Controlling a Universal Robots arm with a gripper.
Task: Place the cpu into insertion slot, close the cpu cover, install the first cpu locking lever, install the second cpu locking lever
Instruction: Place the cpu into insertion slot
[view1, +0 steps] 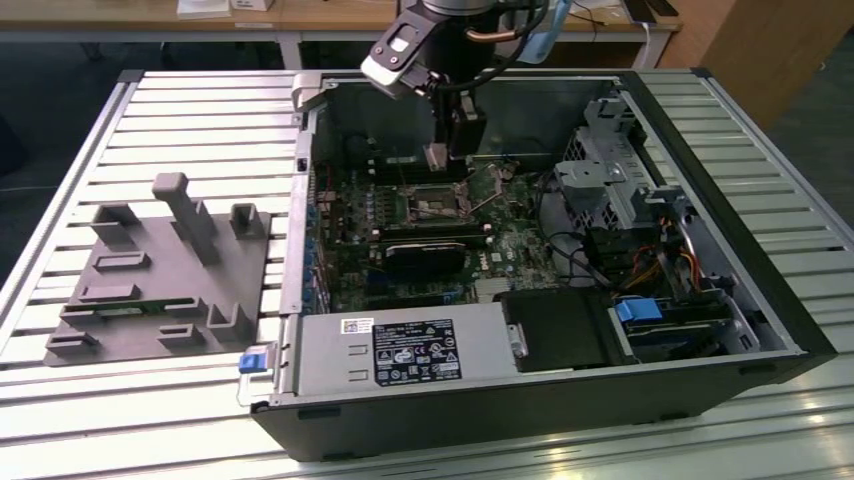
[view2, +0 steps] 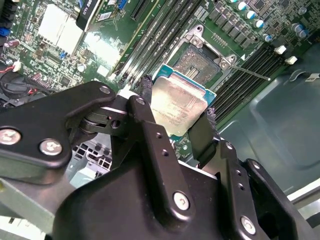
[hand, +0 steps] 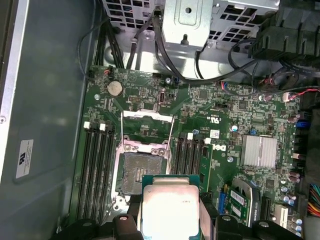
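My claw (view2: 176, 112) is clamped on the cpu (view2: 184, 102), pinching two edges, metal top showing. Inside the case (view1: 534, 400) it hangs near the bare slot (hand: 136, 172), cover (hand: 148, 115) swung up.

Slatted metal table (view1: 160, 110), wooden desk (view1: 334, 15) behind it, dark floor (view1: 40, 100) alongside.

Open computer case (view1: 534, 420) lying on a slatted table (view1: 200, 110)
A grey fixture block (view1: 160, 270) is sitting well apart from the jaws, at the exterior view's left; black memory slots (hand: 95, 170) are running below them.
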